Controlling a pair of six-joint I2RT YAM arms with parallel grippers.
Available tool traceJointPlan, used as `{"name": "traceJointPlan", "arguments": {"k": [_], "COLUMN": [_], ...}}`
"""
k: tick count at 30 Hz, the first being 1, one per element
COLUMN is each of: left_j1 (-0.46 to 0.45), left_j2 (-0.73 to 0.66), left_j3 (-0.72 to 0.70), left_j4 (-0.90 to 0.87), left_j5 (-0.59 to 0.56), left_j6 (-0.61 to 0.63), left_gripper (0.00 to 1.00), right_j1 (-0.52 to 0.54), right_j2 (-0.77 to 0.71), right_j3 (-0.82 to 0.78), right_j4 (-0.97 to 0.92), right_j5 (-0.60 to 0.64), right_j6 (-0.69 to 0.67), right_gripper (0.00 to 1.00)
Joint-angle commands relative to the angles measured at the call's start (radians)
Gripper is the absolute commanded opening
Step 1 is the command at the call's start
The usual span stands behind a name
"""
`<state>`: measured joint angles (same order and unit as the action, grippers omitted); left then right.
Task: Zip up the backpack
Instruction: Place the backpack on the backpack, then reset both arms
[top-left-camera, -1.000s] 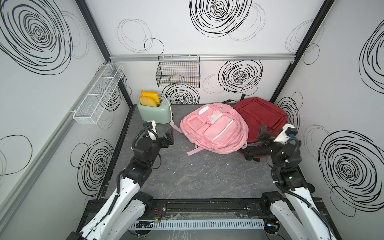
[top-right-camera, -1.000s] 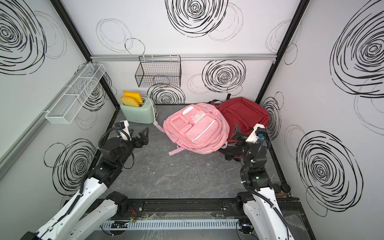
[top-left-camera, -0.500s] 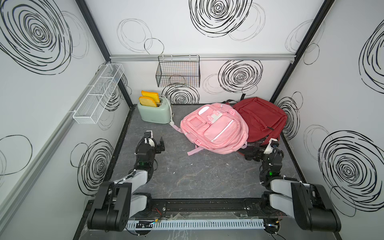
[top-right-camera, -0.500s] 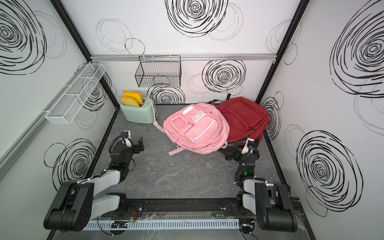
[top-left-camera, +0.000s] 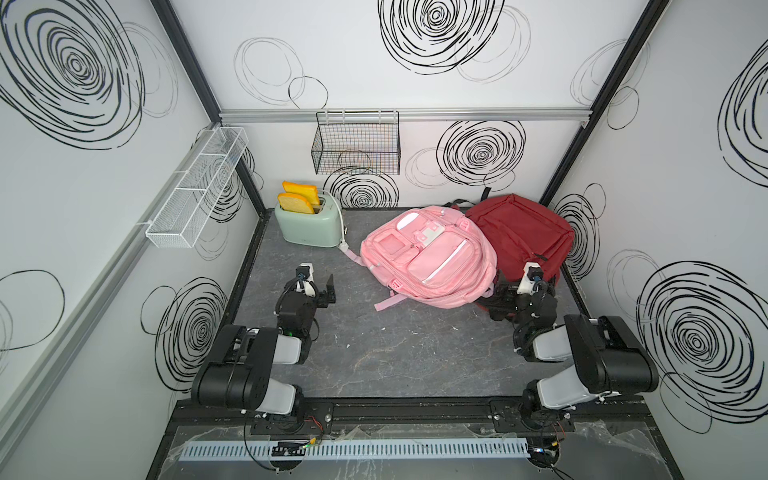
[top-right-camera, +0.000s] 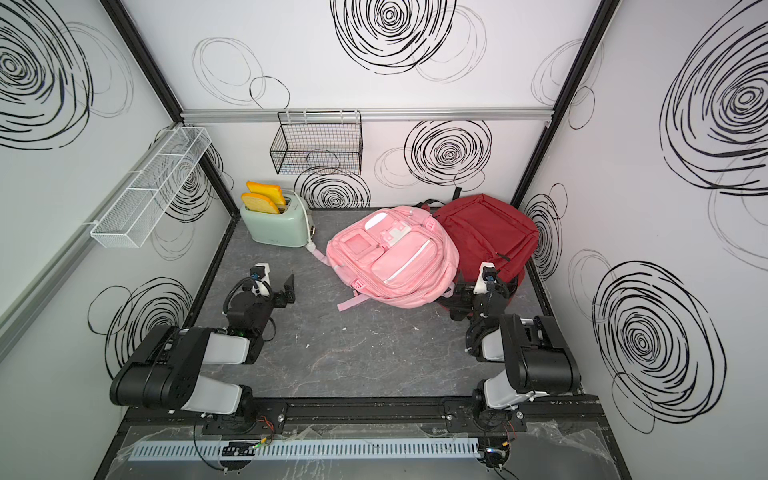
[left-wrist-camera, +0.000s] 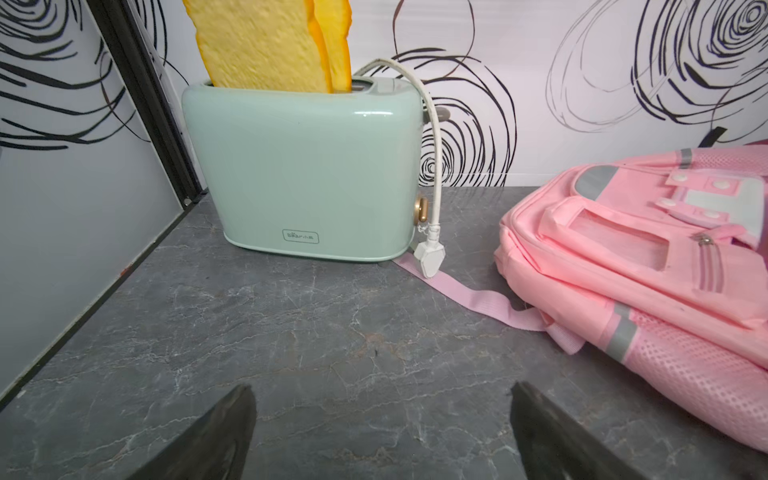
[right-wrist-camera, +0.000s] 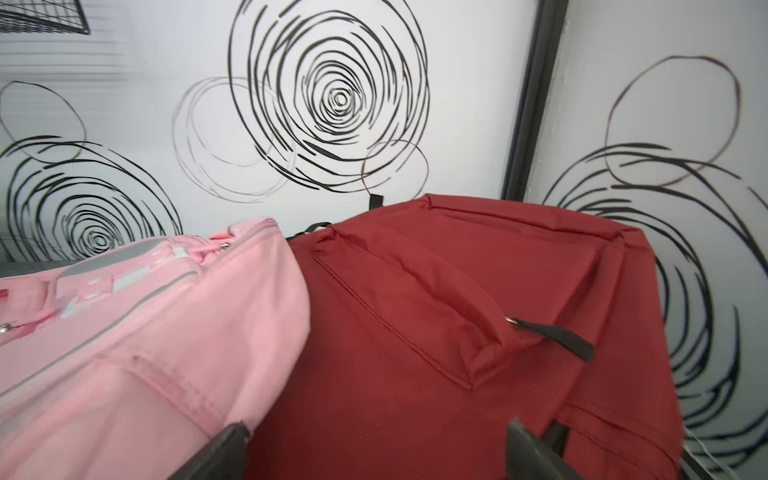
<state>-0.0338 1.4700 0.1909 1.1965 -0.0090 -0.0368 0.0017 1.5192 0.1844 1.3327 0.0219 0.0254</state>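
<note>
Toaster (left-wrist-camera: 299, 166) front: "Bear" logo (left-wrist-camera: 300, 236), rest illeg.

**My two arms: black joints, pale grey shells**

The left arm (top-left-camera: 249, 357) and right arm (top-left-camera: 598, 361) I drive have chunky black joint housings and pale grey link shells. A small white camera block (top-left-camera: 305, 270) with looped black cables (top-left-camera: 284, 293) sits on the left wrist. Along the lower frame edge, my left pincer (left-wrist-camera: 382, 388) and right pincer (right-wrist-camera: 376, 426) show dark, tapered fingers.

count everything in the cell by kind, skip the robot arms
backpacks: 2 (pink backpack, red backpack)
mint toaster: 1
toast slices: 2
wall baskets: 2 (white mesh basket, black wire basket)
total: 7
</note>
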Motion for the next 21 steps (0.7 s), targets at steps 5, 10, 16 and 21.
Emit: {"name": "traceJointPlan", "arguments": {"k": [5, 10, 16, 21], "left_j1": [-0.025, -0.024, -0.025, -0.025], "left_j2": [-0.007, -0.007, -0.007, -0.007], "left_j3": [0.02, 0.022, 0.021, 0.021], "left_j4": [0.078, 0.075, 0.075, 0.074], "left_j5": [-0.057, -0.055, -0.057, -0.056], "left_j6": [0.041, 0.04, 0.041, 0.04], "left_gripper": [0.98, 0.98, 0.98, 0.98], "right_j1": [-0.023, -0.025, -0.024, -0.025], "right_j2": [-0.002, -0.002, -0.002, -0.001], "right_j3": [0.031, 0.031, 0.032, 0.032], "right_j4": [-0.086, -0.088, -0.086, -0.087], "right_j5": [-0.096, -0.097, -0.097, -0.097], "right_j6": [-0.03, -0.03, -0.03, -0.03], "right_gripper": [0.99, 0.99, 0.99, 0.99]}}
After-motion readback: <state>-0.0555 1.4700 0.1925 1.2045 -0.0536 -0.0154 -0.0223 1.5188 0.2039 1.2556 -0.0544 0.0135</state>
